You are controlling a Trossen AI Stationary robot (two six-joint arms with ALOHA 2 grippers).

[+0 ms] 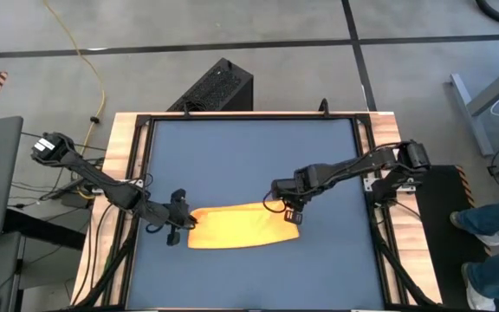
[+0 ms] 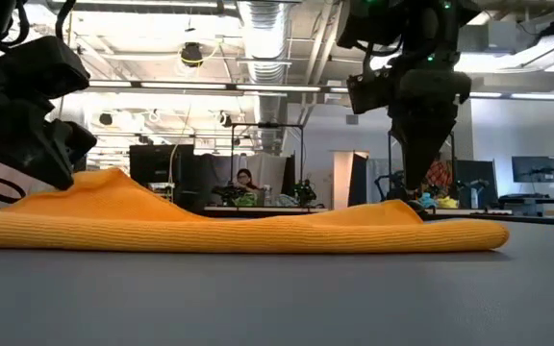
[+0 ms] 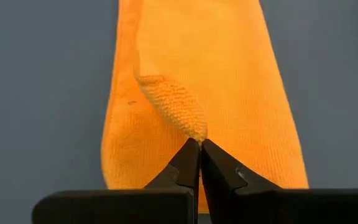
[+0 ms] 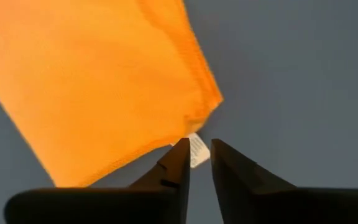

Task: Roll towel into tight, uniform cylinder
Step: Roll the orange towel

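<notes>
My left gripper [image 3: 199,144] is pinched tight on a raised fold of the towel [image 3: 229,74], which stretches away flat over the blue mat [image 3: 42,93]. My right gripper [image 4: 199,152] stands slightly parted — the white tag [image 4: 197,149] between its tips — at the towel's far corner.

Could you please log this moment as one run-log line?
towel: folded flat on mat | left gripper: pinching towel edge | right gripper: jaws parted beside tag
</notes>
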